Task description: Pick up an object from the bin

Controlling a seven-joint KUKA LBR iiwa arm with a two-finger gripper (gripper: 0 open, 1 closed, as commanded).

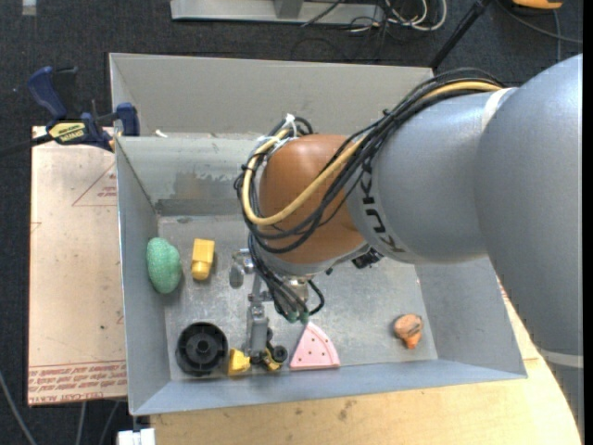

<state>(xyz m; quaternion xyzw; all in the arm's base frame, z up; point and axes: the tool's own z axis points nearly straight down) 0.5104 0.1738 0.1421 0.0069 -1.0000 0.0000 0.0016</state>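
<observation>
Bin point(371, 299) grey, scuffed floor | carpet point(65, 26) dark | tool point(260, 350) near yellow piece point(238, 363)

Green oval lump point(163, 265), yellow block point(202, 259), black ring point(201, 349), pink wedge point(313, 349), perhaps an orange shell point(408, 330).

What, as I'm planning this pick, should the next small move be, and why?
Probably ease straight down: the gripper hangs right over a small yellow piece by the bin's front wall, with a black wheel and pink wedge close either side.
</observation>
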